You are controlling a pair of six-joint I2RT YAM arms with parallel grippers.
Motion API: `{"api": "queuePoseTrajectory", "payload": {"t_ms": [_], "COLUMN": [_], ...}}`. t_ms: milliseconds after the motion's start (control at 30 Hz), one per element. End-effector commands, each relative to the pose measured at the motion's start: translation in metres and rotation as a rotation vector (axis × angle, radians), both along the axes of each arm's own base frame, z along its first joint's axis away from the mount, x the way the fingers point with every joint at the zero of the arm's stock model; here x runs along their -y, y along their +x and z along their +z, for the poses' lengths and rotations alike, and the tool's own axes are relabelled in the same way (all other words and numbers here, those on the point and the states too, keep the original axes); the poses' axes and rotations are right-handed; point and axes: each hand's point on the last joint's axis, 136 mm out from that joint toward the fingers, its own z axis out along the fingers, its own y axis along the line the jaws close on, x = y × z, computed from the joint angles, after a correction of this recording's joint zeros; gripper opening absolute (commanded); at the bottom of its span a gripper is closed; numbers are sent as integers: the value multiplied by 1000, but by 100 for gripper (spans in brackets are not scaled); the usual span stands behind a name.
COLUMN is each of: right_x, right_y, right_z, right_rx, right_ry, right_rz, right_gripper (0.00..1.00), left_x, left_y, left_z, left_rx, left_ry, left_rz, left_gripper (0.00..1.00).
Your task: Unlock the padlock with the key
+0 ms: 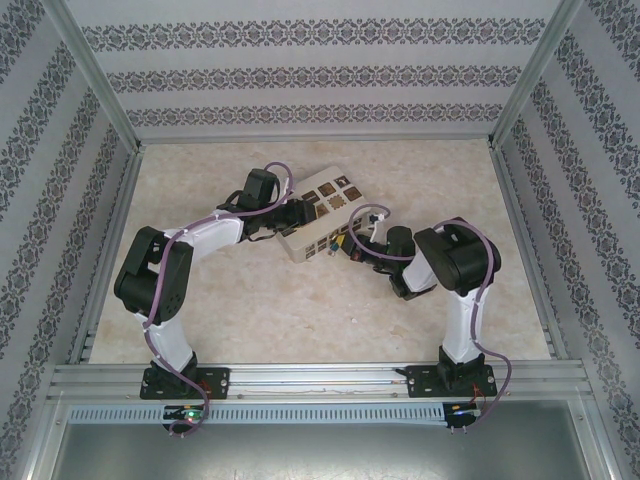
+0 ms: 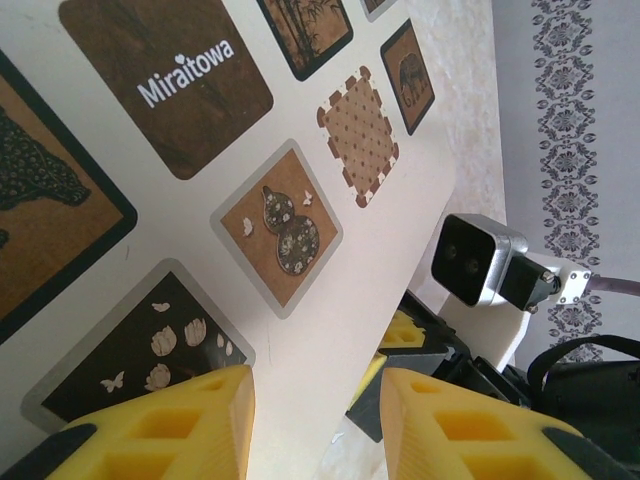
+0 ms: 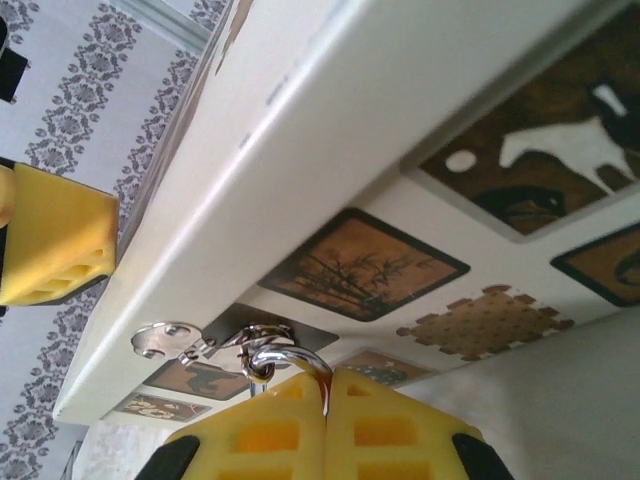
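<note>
The right jaws are pressed shut, tips touching the thin silvery shackle of the tiny padlock (image 3: 272, 358), hooked at the metal hasp (image 3: 165, 340) on the edge of the cream box with brown patterned squares (image 1: 322, 205). The left jaws are part open over its top; gripping or not, I cannot tell. The pale marbled table (image 1: 300, 320) lies bare in front

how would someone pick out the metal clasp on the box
Start at the cream box with brown picture squares, between the left arm and right arm. At its edge nearest the right arm sits a small silvery clasp with a thin metal loop attached. It is the only shiny metal beside printed squares.
</note>
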Motion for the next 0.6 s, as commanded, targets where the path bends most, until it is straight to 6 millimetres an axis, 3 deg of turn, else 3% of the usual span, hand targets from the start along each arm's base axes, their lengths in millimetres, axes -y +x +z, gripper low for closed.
{"api": "queuePoseTrajectory", "payload": {"t_ms": [0, 433, 567], "right_x": [1, -2, 1], "right_y": [11, 25, 29], "right_z": [39, 49, 44], "right_rx": [96, -12, -26], "right_ry": [65, 186, 185], "right_rz": [-59, -156, -189], "right_gripper": [0, 0, 0], "left_x": [-4, -5, -5], "left_y": [-20, -24, -23], "left_z": [-24, -25, -24], "left_rx": [-73, -69, -64], "left_ry": [40, 40, 39], "left_rz": [-18, -22, -20], "left_gripper": [38, 38, 39]}}
